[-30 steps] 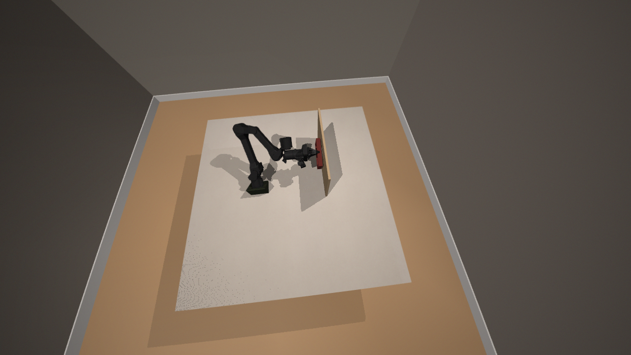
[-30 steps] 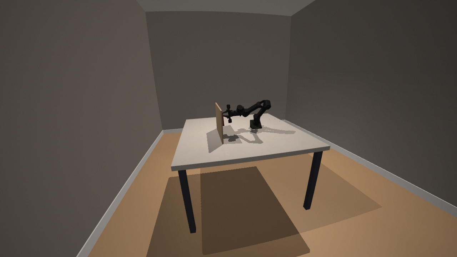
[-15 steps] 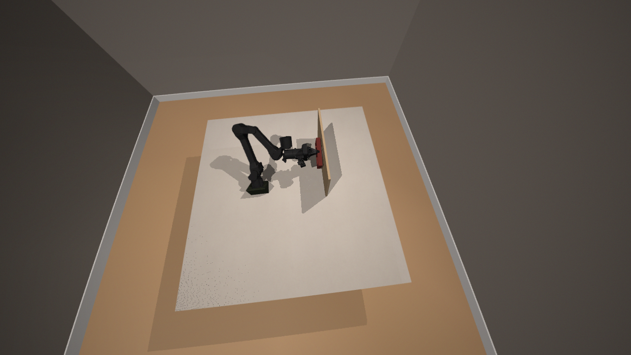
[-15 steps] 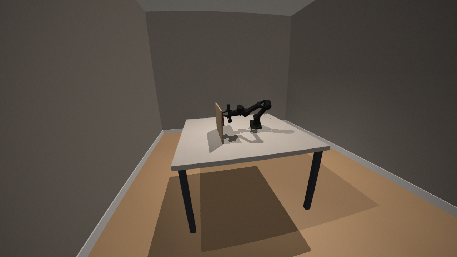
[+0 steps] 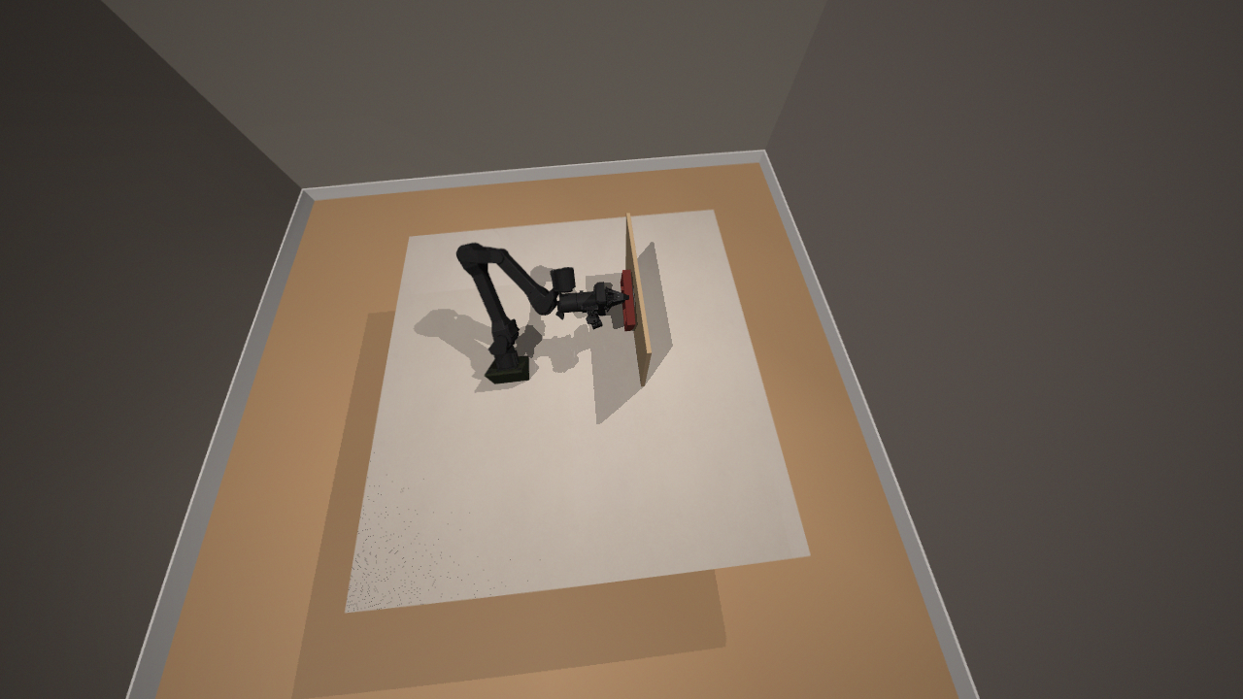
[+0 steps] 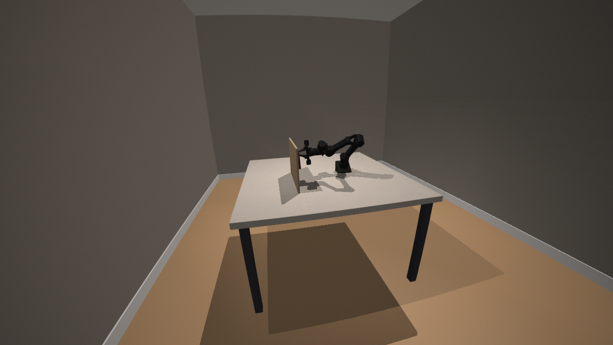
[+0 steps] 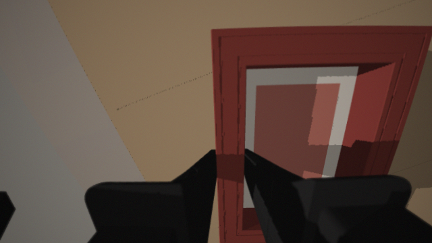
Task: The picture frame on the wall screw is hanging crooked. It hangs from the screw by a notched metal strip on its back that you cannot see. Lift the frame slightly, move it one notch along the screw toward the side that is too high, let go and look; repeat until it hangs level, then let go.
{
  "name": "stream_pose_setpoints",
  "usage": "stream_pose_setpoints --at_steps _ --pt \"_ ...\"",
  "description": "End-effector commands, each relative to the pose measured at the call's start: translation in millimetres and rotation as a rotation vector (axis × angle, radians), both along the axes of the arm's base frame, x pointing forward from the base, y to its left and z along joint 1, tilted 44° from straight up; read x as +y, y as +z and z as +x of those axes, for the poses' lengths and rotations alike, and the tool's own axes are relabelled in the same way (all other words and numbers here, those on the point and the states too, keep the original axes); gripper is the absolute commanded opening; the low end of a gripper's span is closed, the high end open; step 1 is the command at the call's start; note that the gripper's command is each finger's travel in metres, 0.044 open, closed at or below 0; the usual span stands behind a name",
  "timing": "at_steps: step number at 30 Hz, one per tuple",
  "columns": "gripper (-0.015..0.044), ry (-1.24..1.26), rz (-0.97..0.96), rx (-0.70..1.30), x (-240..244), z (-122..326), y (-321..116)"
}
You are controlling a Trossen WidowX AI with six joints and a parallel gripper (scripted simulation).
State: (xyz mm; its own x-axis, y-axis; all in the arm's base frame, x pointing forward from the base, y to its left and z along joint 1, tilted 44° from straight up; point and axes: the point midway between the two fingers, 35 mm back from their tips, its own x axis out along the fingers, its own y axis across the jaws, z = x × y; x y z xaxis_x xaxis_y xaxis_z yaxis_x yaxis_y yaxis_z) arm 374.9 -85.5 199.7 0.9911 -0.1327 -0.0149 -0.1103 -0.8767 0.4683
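The red picture frame [image 5: 628, 319] [image 6: 299, 162] [image 7: 320, 42] is against the tan upright panel [image 5: 644, 363] [image 6: 294, 163] [image 7: 152, 50]. In the wrist view it shows a pale mat around a reddish picture, and its lower end is partly cut off. My gripper [image 5: 623, 297] [image 6: 299, 153] [image 7: 229, 154] is shut on one side bar of the frame, with one finger outside the bar and the other inside the opening. The wall screw and the notched strip are hidden. Whether the frame is level is hard to tell from these angles.
The panel stands upright on the white table [image 5: 538, 486] [image 6: 364, 197], facing the arm's black base [image 5: 507, 372] [image 6: 343, 166]. The arm arches over the table to the panel. A panel edge runs diagonally through the left of the wrist view.
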Motion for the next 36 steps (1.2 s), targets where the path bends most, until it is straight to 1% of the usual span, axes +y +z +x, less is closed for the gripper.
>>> stream_pose_setpoints --at_steps 1,36 --pt "0.0000 -0.017 -0.001 -0.020 -2.9 -0.4 6.7" --pt "0.0000 -0.004 -0.004 -0.015 6.2 0.9 1.8"
